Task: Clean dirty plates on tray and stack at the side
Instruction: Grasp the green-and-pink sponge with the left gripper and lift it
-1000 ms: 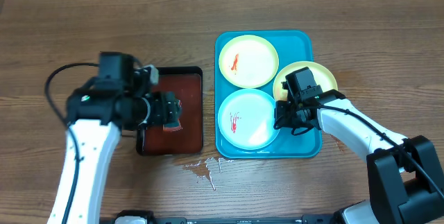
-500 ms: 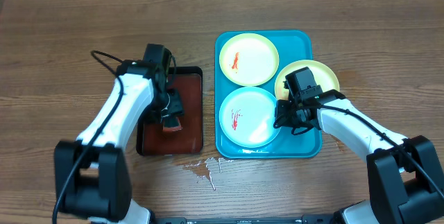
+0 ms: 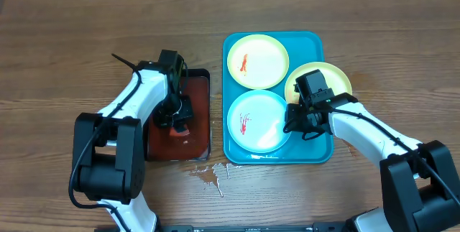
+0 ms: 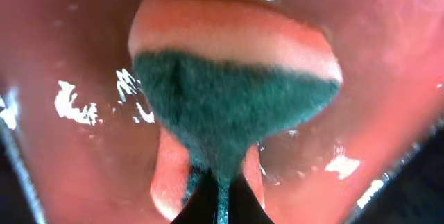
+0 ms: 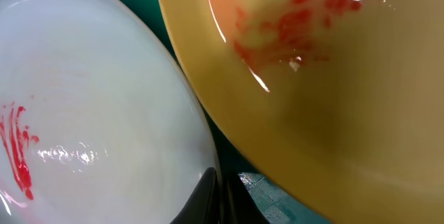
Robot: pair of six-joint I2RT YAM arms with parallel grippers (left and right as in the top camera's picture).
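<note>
The turquoise tray (image 3: 310,42) holds a yellow-green plate (image 3: 257,62) with a red smear at the back. A blue-white plate (image 3: 255,122) (image 5: 90,92), also smeared red, lies at the front. A third, yellow plate (image 3: 327,80) (image 5: 333,92) leans on the tray's right rim, with a red smear showing in the right wrist view. My right gripper (image 3: 293,121) (image 5: 220,197) is shut on the blue-white plate's right rim. My left gripper (image 3: 176,116) (image 4: 218,203) is down in the dark red tray, shut on a pink sponge (image 4: 229,99) with a green scouring face.
The black-rimmed dark red tray (image 3: 198,146) lies left of the turquoise one, and its floor looks wet. A small puddle of water (image 3: 212,174) lies on the wood tabletop in front of the two trays.
My left arm has come down into the dark red tray, and its gripper has gone from open to shut on the sponge. The right arm and the plates have not moved.
</note>
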